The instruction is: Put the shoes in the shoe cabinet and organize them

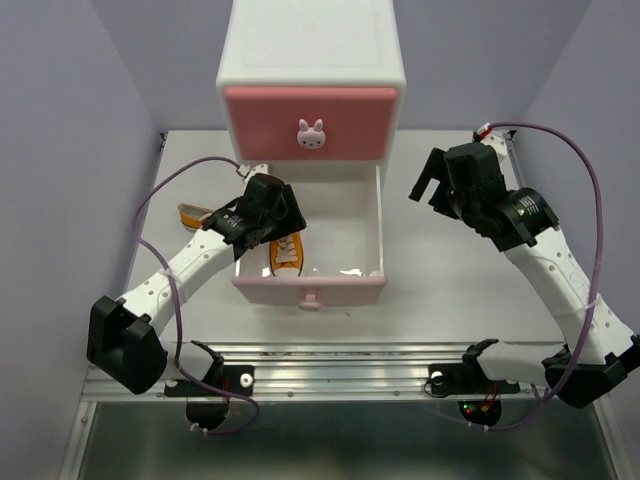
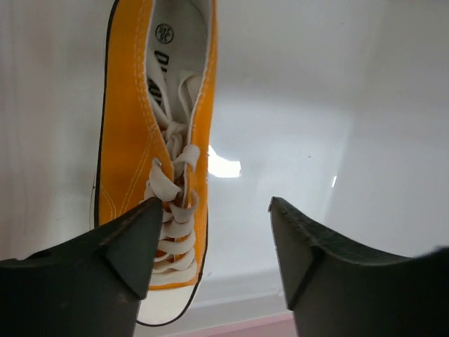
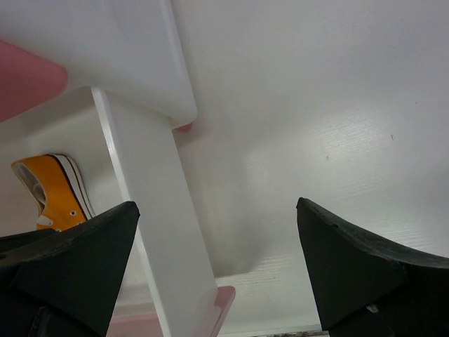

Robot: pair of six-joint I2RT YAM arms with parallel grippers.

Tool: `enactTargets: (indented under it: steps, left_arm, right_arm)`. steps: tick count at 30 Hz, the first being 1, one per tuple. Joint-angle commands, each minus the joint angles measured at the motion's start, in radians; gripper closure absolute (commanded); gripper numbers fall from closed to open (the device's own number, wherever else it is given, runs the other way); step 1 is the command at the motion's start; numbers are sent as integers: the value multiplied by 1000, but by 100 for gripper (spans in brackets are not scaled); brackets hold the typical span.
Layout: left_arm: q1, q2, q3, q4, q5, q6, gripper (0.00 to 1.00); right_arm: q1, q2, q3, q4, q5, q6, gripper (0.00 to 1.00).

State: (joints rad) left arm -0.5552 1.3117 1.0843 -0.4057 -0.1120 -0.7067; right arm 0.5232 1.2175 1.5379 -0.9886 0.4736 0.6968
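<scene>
- Your shoe cabinet stands at the far middle of the table. Its darker pink upper drawer is shut, and its paler lower drawer is pulled out towards the arms.
- One orange sneaker lies on its sole against the left side of the open lower drawer, lace side up.
- A second orange sneaker lies on the table just left of the drawer, partly hidden behind your left arm.
- Your left gripper hangs over the left part of the open drawer with its fingers spread wide and nothing between them. In the wrist view one fingertip overlaps the sneaker's laces; you cannot tell whether it touches them.
- Your right gripper hovers above bare table to the right of the drawer, its fingers also spread apart and holding nothing. Its wrist view looks past the drawer's white side wall.
</scene>
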Motion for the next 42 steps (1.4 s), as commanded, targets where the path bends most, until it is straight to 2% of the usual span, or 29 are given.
enactTargets:
  steps: [1,2,9,14,17,21,24,27,29,31,33,35,42]
  left_arm:
    - [17,-9,112,-65,-2,33,14]
    - [17,-11,147,-76,1,39,5]
    - [17,-110,255,-145,-24,44,1]
    - [18,-276,253,-226,-103,-2,1]
    - [17,-365,226,-300,-127,-56,1]
    - [23,-430,209,-488,-248,-239,1]
    - [53,-405,204,-542,-272,-312,1]
    - [109,-365,226,-553,-232,-323,1]
    - [196,-332,235,-542,-200,-329,1]
    - [321,-313,218,-465,-141,-307,1]
    - [389,-277,178,-380,-56,-263,1]
    - [454,-230,170,-363,-40,-252,1]
    - [541,27,169,-230,5,-171,1]
  right_arm:
    - [-6,-30,13,2,36,10,0]
    - [-6,-30,14,7,43,7,0]
    - [-6,-49,5,21,74,-11,0]
    - [-6,-56,-5,34,89,-16,0]
    - [-6,-53,-13,47,100,-25,0]
    - [-6,-26,-6,51,76,-25,0]
    - [-6,-15,-1,51,57,-4,0]
    - [-6,0,10,53,48,15,0]
    - [-6,14,28,53,34,17,0]
    - [-6,23,42,50,28,12,0]
    - [-6,36,56,45,31,10,0]
    - [-6,40,64,38,33,10,0]
    - [-6,34,70,21,59,18,0]
